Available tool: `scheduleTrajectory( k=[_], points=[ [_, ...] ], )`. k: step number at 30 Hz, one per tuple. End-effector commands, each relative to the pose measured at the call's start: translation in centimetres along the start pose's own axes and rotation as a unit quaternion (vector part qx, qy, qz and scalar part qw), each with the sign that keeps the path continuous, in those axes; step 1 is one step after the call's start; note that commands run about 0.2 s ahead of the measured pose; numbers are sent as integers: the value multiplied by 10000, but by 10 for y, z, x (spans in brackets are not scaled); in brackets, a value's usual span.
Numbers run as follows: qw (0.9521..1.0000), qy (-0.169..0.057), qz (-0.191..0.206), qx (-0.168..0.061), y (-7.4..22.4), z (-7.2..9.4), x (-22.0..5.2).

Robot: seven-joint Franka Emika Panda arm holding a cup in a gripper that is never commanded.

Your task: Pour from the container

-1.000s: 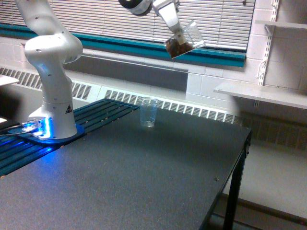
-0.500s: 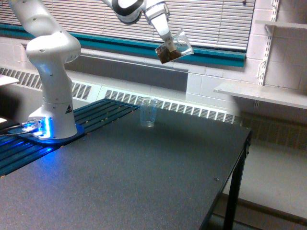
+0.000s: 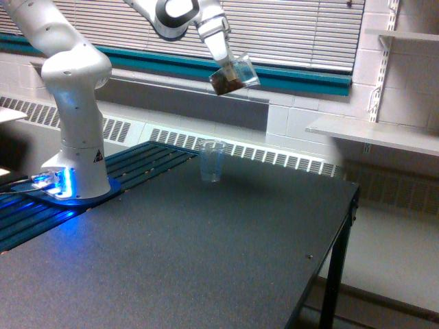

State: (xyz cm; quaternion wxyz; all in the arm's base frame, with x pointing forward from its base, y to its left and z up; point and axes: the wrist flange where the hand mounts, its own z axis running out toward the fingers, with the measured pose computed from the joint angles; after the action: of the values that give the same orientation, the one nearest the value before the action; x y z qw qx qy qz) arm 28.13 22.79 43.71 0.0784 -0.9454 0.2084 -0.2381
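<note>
The tool [image 3: 223,66] grips the tilted container [image 3: 233,74], high at 12 o'clock above the cup [image 3: 212,160]. Judged mid-approach; pouring next calls for lowering and tipping further.

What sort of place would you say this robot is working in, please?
Probably a lab or workshop room rather than a home: a robot arm bolted to a dark work table, painted cinder-block walls with bracket shelving, and window blinds above a radiator.

Dim, bluish cast; blue glow at arm base [image 3: 58,184]; soft focus, grainy; blinds [image 3: 295,27] moderately bright.
</note>
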Motion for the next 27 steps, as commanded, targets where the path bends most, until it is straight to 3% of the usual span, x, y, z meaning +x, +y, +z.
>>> scheduleTrajectory(
  k=[1,13,21,27],
  points=[
    [9989,-80,458,13,-10,-11,-34],
    [9944,-171,1025,-170,-17,-19,-77],
    [9862,-285,1613,-250,-17,-21,-90],
    [9759,-325,2113,-430,-12,-15,-95]
  ],
)
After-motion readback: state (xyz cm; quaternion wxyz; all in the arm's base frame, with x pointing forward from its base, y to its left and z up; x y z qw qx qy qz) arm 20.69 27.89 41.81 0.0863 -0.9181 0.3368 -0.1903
